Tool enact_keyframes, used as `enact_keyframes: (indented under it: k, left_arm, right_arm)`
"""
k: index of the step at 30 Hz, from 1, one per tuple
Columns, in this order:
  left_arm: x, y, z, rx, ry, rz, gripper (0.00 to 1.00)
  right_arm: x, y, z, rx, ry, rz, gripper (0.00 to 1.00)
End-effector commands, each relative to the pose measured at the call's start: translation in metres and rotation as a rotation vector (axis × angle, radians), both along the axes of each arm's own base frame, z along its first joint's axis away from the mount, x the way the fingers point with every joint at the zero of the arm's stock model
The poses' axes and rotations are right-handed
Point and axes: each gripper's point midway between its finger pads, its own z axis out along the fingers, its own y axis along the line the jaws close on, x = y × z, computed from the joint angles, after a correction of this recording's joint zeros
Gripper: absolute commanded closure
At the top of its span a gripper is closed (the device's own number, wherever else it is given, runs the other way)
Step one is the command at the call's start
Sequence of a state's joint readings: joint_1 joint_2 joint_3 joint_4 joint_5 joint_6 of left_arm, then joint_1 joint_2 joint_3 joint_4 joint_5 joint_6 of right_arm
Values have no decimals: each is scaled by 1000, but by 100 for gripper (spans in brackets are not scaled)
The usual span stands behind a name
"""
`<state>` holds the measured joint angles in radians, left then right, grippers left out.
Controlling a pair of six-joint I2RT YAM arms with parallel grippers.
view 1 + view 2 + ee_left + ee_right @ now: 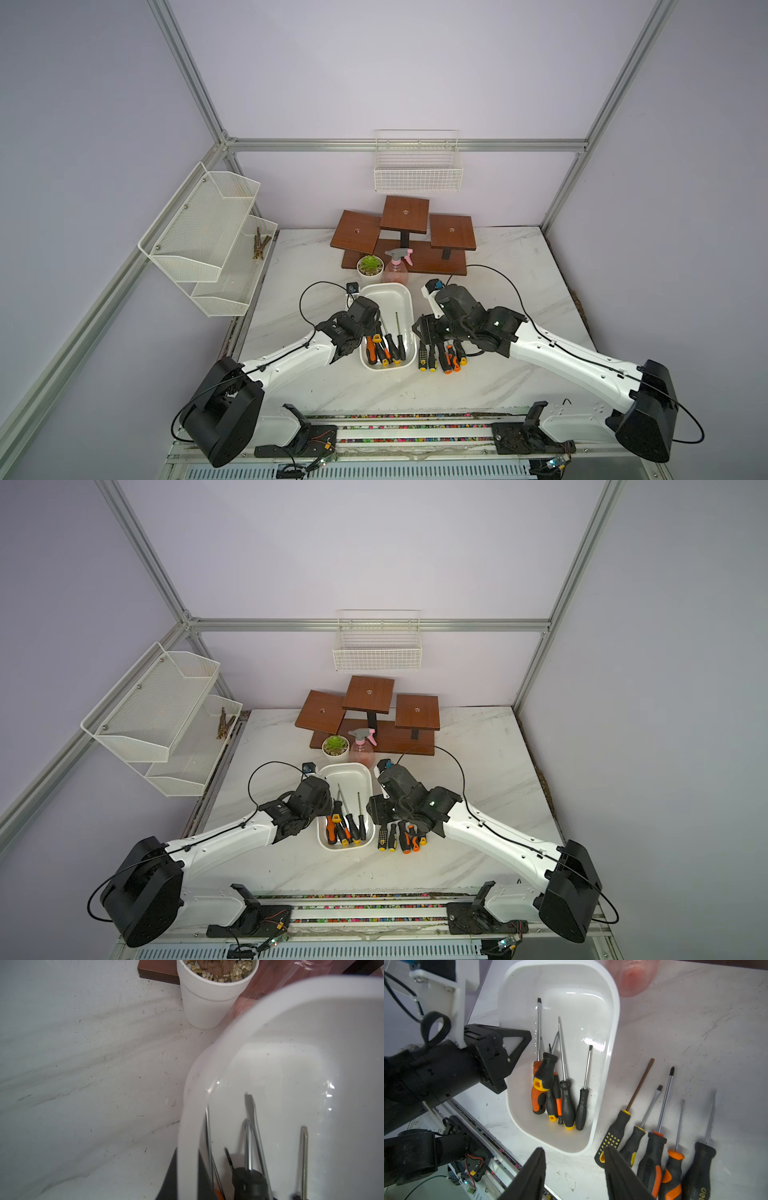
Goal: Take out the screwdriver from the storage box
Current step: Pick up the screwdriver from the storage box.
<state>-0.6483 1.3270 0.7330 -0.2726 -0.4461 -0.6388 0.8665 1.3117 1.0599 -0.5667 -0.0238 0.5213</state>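
The white storage box [386, 286] [347, 765] [612, 1022] sits mid-table with several screwdrivers [384, 345] [566, 1101] lying in it, handles toward the front. My left gripper [368, 322] [323, 802] [521, 1041] is shut on the box's left wall; in the left wrist view the rim [188, 1126] runs between its two dark fingers [188, 1153]. My right gripper [419, 334] [372, 812] [574, 1150] hangs open by the box's front right corner, nothing between its fingers. Several more screwdrivers [440, 357] [401, 837] [652, 1157] lie in a row on the table just right of the box.
Behind the box stand a small potted succulent [370, 266], a pink spray bottle [397, 266] and a stepped wooden stand [405, 232]. A white wire basket [417, 170] hangs on the back wall. Mesh shelves [208, 232] hang on the left.
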Motion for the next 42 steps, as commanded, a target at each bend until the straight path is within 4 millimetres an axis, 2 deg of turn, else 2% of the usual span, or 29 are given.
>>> enact_keyframes:
  k: [1, 7, 17, 18, 19, 27, 35, 42]
  left_arm:
    - [6, -1, 22, -26, -63, -1, 100]
    - [7, -2, 19, -25, -56, -3, 100]
    - [8, -2, 23, -27, -67, -4, 100]
    - [8, -2, 23, -26, -68, -4, 100]
    - [7, -2, 23, -26, -67, -3, 100]
    - [7, -1, 22, -24, -66, 0, 100]
    - [6, 0, 24, -23, -68, 2, 100]
    - [6, 1, 25, -13, -66, 4, 100]
  right_arm:
    - [5, 15, 9, 34, -23, -18, 49]
    - [3, 37, 6, 48, -20, 12, 49]
    - [9, 66, -24, 38, 19, 46, 55]
    - [11, 70, -40, 8, 42, 50, 56]
    - [12, 72, -45, -3, 46, 53, 56]
    - [18, 75, -85, -101, 75, 64, 56]
    - [24, 78, -102, -148, 73, 70, 56]
    - [30, 84, -109, -152, 68, 70, 56]
